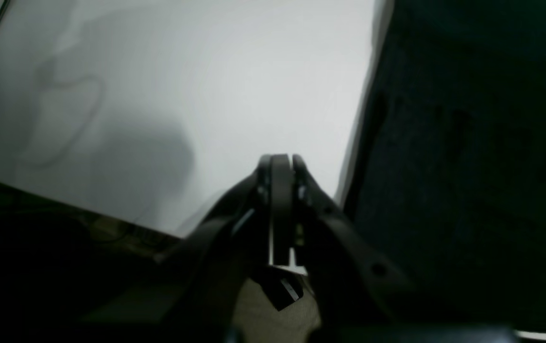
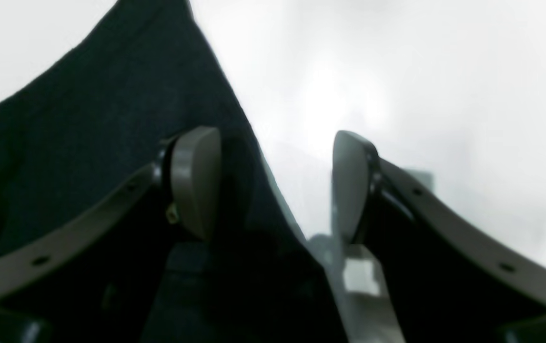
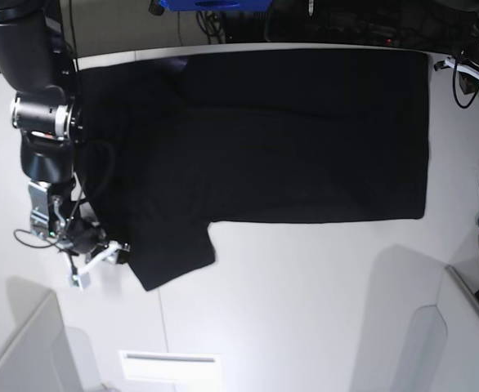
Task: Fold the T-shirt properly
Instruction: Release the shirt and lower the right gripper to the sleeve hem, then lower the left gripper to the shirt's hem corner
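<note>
T-shirt [image 3: 305, 131], black, plain side up, lay spread flat across the far half of the white worktop [image 3: 305, 310], its hem edge to the right and one short sleeve [image 3: 170, 257] reaching toward the near left.

Right end effector [image 2: 275, 183] stood at the near-left sleeve, jaws wide apart and gripping nothing: in the right wrist view one finger [image 2: 196, 181] sat over the black cloth, the other over bare worktop, with the sleeve's edge running between them. In the base view the same arm hung down the left side, its tip [image 3: 100, 251] just beside the sleeve.

Left end effector [image 1: 280, 209], seen also at the top right of the base view, had its jaws pressed together on nothing, above bare worktop [image 1: 182, 95] beside an edge of the T-shirt [image 1: 468, 143].
</note>
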{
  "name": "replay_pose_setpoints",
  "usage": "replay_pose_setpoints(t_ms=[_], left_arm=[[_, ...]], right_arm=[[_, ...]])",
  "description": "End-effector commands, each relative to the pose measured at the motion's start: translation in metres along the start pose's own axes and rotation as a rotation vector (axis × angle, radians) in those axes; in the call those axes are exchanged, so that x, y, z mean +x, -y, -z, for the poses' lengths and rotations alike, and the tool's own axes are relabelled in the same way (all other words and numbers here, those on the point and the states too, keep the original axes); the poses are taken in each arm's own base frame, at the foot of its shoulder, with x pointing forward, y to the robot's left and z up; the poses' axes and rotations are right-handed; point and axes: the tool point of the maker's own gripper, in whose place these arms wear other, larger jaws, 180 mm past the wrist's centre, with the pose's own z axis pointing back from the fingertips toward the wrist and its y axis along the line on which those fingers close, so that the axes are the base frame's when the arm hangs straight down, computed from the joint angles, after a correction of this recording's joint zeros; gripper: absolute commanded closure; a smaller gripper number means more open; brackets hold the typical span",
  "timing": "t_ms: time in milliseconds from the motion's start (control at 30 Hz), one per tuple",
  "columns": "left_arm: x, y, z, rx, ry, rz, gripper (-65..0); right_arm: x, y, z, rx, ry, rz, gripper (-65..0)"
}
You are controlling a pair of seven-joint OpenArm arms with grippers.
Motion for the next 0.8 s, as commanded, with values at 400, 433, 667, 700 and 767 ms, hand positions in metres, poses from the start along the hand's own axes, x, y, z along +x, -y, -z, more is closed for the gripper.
replay_pose_setpoints(t_ms=[400, 433, 667, 700, 767], left_arm=[[0.02, -0.002, 0.0, 0.008, 0.057, 0.012, 0.0], [0.021, -0.001, 0.0, 0.005, 0.06, 0.012, 0.0], [0.033, -0.001, 0.016, -0.01, 0.035, -0.018, -10.2], [0.033, 0.0, 0.019, -0.014, 0.029, -0.025, -17.9], [0.046, 0.0, 0.024, -0.019, 0.055, -0.031, -30.1]], right_arm=[[-0.026, -0.01, 0.002, 0.013, -0.048, -0.033, -12.0], [-0.023, -0.01, 0.002, 0.013, -0.035, -0.033, -2.9], [-0.019, -0.009, 0.001, 0.011, -0.017, -0.036, 0.0], [-0.015, -0.009, 0.0, 0.011, -0.006, -0.043, 0.0], [-0.012, -0.01, -0.003, 0.011, 0.008, -0.059, 0.0]])
